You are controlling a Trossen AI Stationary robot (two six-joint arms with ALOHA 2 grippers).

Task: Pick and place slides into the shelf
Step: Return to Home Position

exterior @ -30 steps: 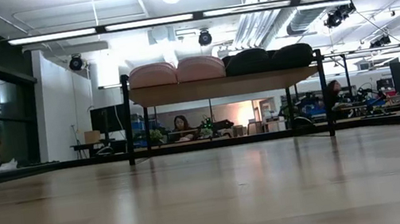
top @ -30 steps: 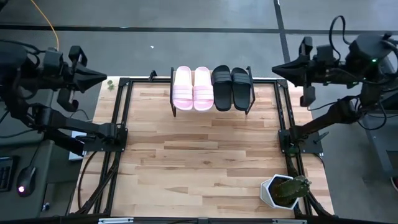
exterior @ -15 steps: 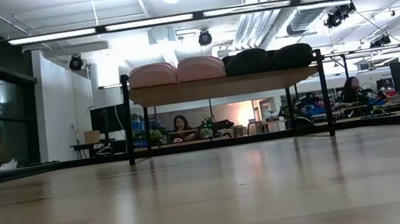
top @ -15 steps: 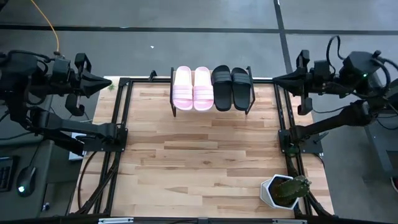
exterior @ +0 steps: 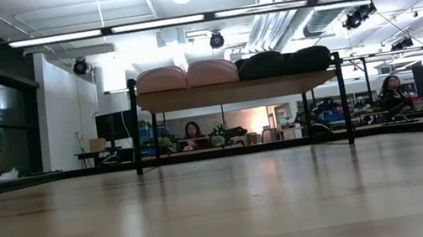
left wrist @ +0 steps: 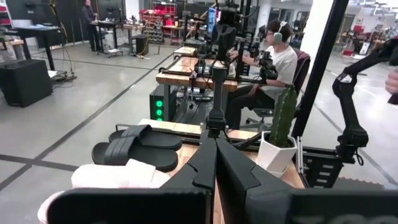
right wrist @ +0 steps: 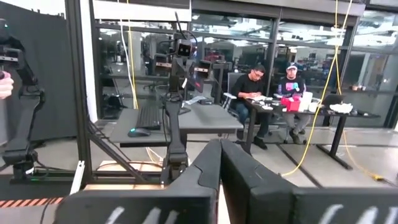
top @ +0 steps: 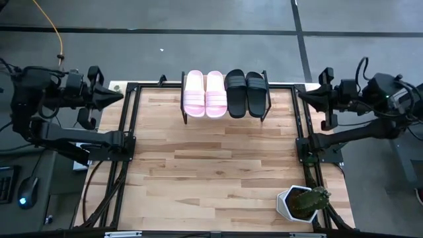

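Observation:
The shelf (top: 225,99) stands at the table's far edge on thin black legs (exterior: 136,130). On its wooden top lie all the slides side by side: the pink pair (top: 204,94) on the left, the black pair (top: 246,93) on the right; in the low view pink (exterior: 186,76) and black (exterior: 285,62) show end-on. My left gripper (top: 120,97) hangs shut over the table's far left corner, pointing right. My right gripper (top: 299,94) hangs shut over the far right corner, pointing left. The left wrist view shows the black slides (left wrist: 138,145) and a pink one (left wrist: 115,176).
A potted cactus in a white pot (top: 303,202) stands at the table's near right corner. Black frame rails (top: 129,125) run along the left and right sides of the wooden table (top: 211,165). People sit at desks in the room beyond.
Both arms have sunk: the left gripper moved down over the table's far left corner, the right gripper likewise over the far right corner. The slides and the shelf have kept still.

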